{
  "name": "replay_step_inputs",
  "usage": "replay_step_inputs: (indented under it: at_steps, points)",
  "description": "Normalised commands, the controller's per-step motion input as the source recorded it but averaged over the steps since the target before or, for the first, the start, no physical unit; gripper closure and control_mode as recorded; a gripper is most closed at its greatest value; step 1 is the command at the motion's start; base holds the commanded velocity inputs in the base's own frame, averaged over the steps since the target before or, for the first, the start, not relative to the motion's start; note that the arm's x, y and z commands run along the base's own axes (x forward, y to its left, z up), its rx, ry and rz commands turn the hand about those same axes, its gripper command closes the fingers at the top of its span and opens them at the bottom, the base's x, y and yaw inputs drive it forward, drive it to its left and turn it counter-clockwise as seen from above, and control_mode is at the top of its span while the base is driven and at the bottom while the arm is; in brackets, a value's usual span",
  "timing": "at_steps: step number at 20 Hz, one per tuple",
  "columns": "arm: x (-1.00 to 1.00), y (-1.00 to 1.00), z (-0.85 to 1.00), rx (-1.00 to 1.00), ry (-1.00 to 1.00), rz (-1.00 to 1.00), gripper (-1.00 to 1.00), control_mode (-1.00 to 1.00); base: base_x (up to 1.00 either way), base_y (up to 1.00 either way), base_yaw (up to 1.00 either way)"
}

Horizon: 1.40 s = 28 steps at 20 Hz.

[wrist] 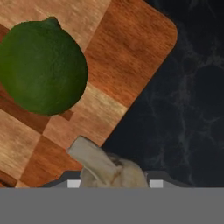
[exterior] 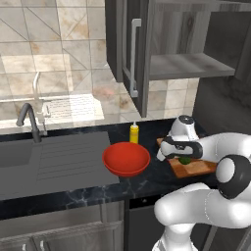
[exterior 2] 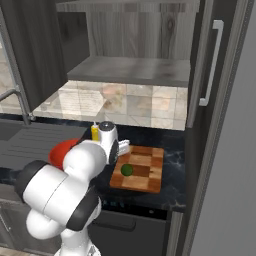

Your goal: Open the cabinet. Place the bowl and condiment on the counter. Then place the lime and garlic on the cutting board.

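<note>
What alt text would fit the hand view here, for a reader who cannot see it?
A dark green lime rests on the checkered wooden cutting board, whose rounded corner meets the black marble counter. At the bottom edge, a pale garlic bulb sits at the gripper, partly over the board's edge.

Legible text, labels, brands, numbers, signs: none. Yellow squeeze bottle: plain, no label that can be made out, though it shows small. Cabinet and cutting board: unmarked wood grain only.
</note>
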Motion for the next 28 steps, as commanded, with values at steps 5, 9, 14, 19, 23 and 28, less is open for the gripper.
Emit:
replay_step_inputs:
  at_steps: [5, 9, 14, 19, 23, 28]
  points:
    - [0.13, -0.17, 0.0, -0.06, 0.0, 0.0, 1.0, -1.0, 0.0, 0.0, 0.0]
    - [0.02, -0.23, 0.0, -0.05, 0.0, 0.0, 1.0, -1.0, 0.0, 0.0, 0.0]
    - [0.0, -0.3, 0.0, -0.01, 0.0, 0.0, 1.0, -1.0, 0.0, 0.0, 0.0]
    - [0.01, -0.35, -0.01, 0.0, 0.0, 0.0, 1.0, -1.0, 0.0, 0.0, 0.0]
    - [0.18, -0.23, 0.0, 0.0, 0.0, 0.0, 1.0, -1.0, 0.0, 0.0, 0.0]
    - [0.32, -0.06, 0.0, 0.0, 0.0, 0.04, -1.0, -1.0, 0.0, 0.0, 0.0]
